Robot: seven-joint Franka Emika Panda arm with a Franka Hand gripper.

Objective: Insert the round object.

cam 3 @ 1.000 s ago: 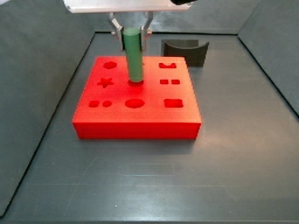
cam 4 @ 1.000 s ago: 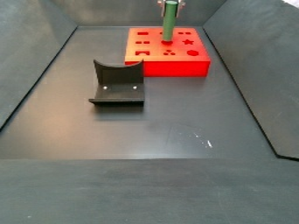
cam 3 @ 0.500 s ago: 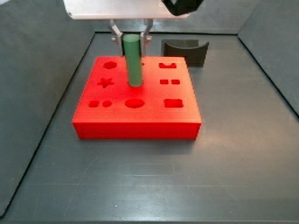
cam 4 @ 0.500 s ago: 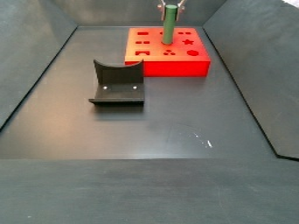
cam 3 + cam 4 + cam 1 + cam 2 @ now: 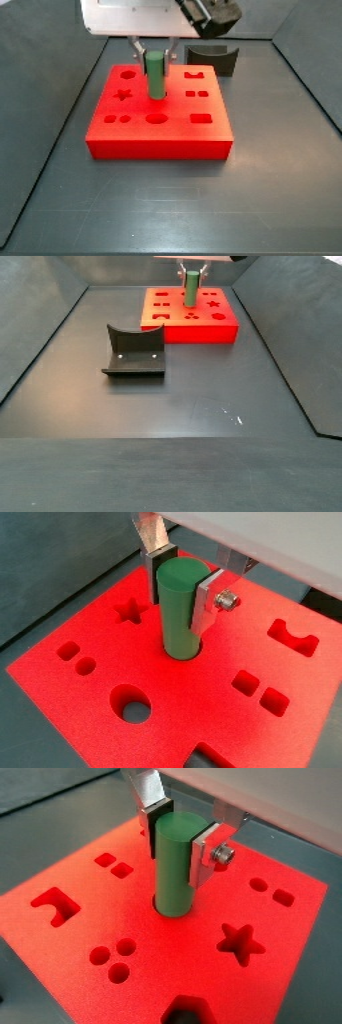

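Note:
The green peg (image 5: 156,75) stands upright with its lower end in a round hole at the middle of the red block (image 5: 160,137). It shows in both wrist views (image 5: 179,617) (image 5: 174,873) and in a side view (image 5: 191,288). My gripper (image 5: 182,584) is shut on the peg's top end, one pad on each side, as the wrist view (image 5: 182,840) also shows. In both side views the gripper (image 5: 156,52) (image 5: 191,274) hangs straight over the block (image 5: 201,333). The peg's bottom end is hidden inside the hole.
The red block has other cut-outs: a star (image 5: 130,611), a round hole (image 5: 130,702), squares (image 5: 258,690). A dark grey curved block (image 5: 214,58) stands on the floor behind the red block, also in a side view (image 5: 134,351). Sloped bin walls surround the floor.
My gripper has moved down with the peg. The peg now sits lower in the hole, with less of it above the block.

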